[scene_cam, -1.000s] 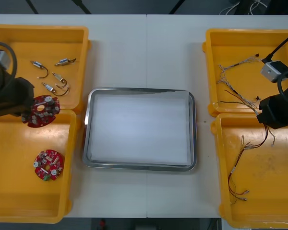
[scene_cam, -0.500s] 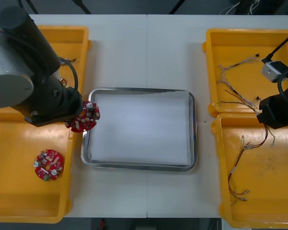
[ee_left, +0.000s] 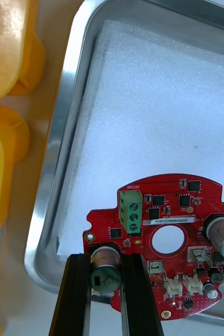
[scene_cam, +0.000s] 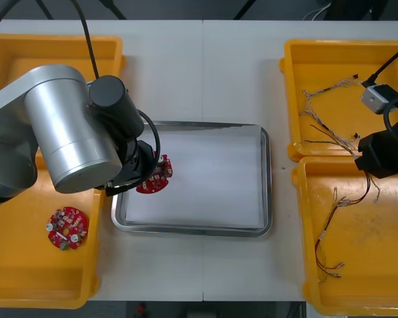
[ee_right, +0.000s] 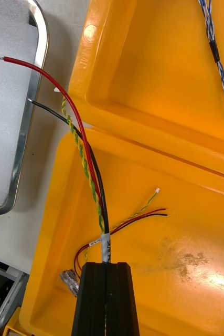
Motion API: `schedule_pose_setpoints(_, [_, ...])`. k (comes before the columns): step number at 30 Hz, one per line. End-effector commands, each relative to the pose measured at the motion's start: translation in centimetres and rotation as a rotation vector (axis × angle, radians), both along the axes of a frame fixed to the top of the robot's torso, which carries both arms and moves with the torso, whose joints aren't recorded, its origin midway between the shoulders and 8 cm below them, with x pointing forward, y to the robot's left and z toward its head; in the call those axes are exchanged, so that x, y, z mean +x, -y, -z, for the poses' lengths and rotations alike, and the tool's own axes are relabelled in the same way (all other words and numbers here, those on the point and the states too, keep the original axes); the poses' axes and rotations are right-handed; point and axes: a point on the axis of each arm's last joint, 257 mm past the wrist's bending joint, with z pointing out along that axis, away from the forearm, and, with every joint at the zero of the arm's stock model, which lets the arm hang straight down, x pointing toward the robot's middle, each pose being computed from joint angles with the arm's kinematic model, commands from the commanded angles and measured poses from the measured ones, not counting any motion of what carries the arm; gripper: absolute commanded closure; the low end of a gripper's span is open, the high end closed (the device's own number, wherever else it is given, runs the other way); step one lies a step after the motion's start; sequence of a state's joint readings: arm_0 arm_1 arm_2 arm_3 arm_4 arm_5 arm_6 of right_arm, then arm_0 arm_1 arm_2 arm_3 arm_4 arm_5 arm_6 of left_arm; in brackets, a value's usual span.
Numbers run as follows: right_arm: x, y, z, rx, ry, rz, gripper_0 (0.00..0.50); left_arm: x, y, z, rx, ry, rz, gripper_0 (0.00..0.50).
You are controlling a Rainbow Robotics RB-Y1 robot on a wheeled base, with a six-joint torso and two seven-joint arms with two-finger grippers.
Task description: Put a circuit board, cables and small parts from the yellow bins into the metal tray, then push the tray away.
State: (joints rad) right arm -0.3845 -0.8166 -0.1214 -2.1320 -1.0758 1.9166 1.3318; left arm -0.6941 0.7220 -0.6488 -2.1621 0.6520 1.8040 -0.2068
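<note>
Presently: the tabletop (scene_cam: pixel 199 66) is carrying 1 white-lined metal tray (scene_cam: pixel 265 199) between yellow bins (scene_cam: pixel 53 46). The left tool (ee_left: pixel 105 265) is clamping the circuit board (ee_left: pixel 164 241) by a cylindrical part over the tray's left side. Advice: lower level, further inward, off the rim. The right tool (ee_right: pixel 106 268) is gripping cables (ee_right: pixel 93 178) above its bin. The tray's interior is lying open.

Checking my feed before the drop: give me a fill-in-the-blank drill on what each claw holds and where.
The left claw is shut on a round red ____ over the metal tray.
The right claw is shut on ____ above a yellow bin.
The near left bin holds ____ loose board.
Missing: circuit board; cables; one.
</note>
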Motion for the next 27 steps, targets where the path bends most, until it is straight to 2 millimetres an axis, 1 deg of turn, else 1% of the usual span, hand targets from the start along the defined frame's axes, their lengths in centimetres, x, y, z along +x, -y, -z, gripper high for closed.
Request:
schedule_pose_setpoints(1, [0.1, -0.2, -0.8, -0.015, 0.024, 0.002, 0.500, -0.3, 0.9, 1.5, -0.014, 0.022, -0.031, 0.500])
schedule_pose_setpoints(5, [0.1, -0.2, -0.8, -0.015, 0.024, 0.002, 0.500, -0.1, 0.6, 2.6, 0.008, 0.010, -0.046, 0.500])
schedule_pose_setpoints(9, [0.1, -0.2, -0.8, -0.015, 0.024, 0.002, 0.500, 0.7, 0.4, 4.2, 0.019, 0.005, -0.063, 0.500])
schedule_pose_setpoints(10, [0.1, -0.2, -0.8, -0.015, 0.024, 0.002, 0.500, 0.8, 0.5, 4.4, 0.017, 0.007, -0.062, 0.500])
schedule_pose_setpoints(12, [0.1, -0.2, -0.8, -0.015, 0.024, 0.002, 0.500, 1.0, 0.8, 5.4, 0.015, 0.000, -0.059, 0.500])
schedule_pose_setpoints(14, [0.1, -0.2, -0.8, -0.015, 0.024, 0.002, 0.500, 0.8, 1.0, 6.0, 0.015, -0.010, -0.058, 0.500])
schedule_pose_setpoints(18, [0.1, -0.2, -0.8, -0.015, 0.024, 0.002, 0.500, 0.6, 1.4, 6.5, 0.012, -0.025, -0.060, 0.500])
schedule_pose_setpoints(27, [0.1, -0.2, -0.8, -0.015, 0.024, 0.002, 0.500, -1.0, 0.9, 8.3, 0.065, -0.061, -0.030, 0.500])
